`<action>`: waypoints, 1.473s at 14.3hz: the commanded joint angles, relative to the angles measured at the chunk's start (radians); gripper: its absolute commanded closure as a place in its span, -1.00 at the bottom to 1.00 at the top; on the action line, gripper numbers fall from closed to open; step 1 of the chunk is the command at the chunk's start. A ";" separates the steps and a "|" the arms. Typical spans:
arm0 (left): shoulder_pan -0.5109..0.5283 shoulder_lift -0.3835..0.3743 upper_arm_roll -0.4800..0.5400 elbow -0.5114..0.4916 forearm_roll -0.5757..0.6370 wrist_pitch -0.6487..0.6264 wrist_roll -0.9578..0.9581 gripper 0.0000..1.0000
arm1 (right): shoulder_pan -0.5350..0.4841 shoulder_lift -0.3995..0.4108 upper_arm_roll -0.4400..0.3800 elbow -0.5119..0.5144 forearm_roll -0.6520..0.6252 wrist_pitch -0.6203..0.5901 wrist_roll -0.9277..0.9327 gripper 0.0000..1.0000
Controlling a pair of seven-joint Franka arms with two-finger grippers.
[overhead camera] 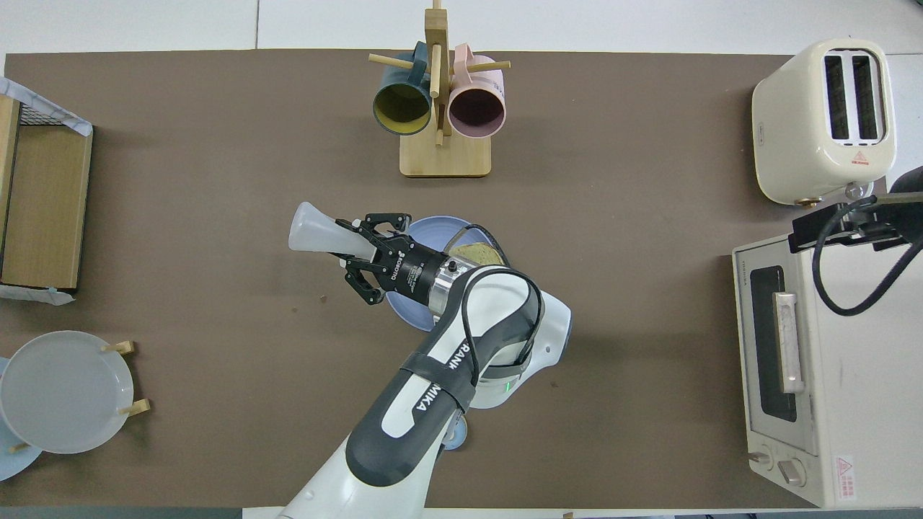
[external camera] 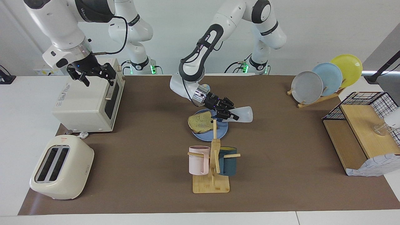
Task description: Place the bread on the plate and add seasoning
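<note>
The bread [external camera: 201, 122] lies on the blue plate [external camera: 220, 133] in the middle of the table, on the half toward the right arm's end. In the overhead view the left arm hides most of the bread [overhead camera: 477, 252] and the plate [overhead camera: 433, 229]. My left gripper [external camera: 232, 114] is over the plate's edge and is shut on the seasoning bottle [external camera: 244, 114]. It holds the bottle [overhead camera: 317, 232] on its side, with the body pointing toward the left arm's end. The bottle's cap is hidden in the fingers. My right gripper [external camera: 95, 74] waits, open and empty, over the toaster oven [external camera: 87, 100].
A mug tree [external camera: 212, 162] with a pink and a dark teal mug stands just farther from the robots than the plate. A cream toaster [external camera: 61, 167] is beside the toaster oven. A plate rack [external camera: 325, 81] and a wire shelf [external camera: 359, 131] stand at the left arm's end.
</note>
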 commanded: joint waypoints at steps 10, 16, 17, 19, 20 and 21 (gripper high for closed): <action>0.155 -0.201 0.000 0.002 -0.234 0.100 -0.120 1.00 | -0.003 -0.010 0.000 -0.016 -0.003 0.014 -0.018 -1.00; 0.258 -0.336 0.000 -0.002 -0.397 0.146 -0.150 1.00 | -0.003 -0.010 0.000 -0.016 -0.003 0.014 -0.017 -1.00; 0.276 -0.352 0.000 -0.002 -0.426 0.149 -0.193 1.00 | -0.005 -0.010 0.000 -0.016 -0.003 0.014 -0.018 -1.00; 0.302 -0.365 0.000 -0.004 -0.480 0.187 -0.264 1.00 | -0.005 -0.010 0.000 -0.016 -0.003 0.014 -0.017 -1.00; 0.321 -0.369 0.000 -0.004 -0.519 0.209 -0.290 1.00 | -0.005 -0.010 0.000 -0.016 -0.003 0.014 -0.018 -1.00; 0.348 -0.378 0.000 -0.004 -0.571 0.235 -0.319 1.00 | -0.005 -0.010 0.000 -0.016 -0.003 0.014 -0.018 -1.00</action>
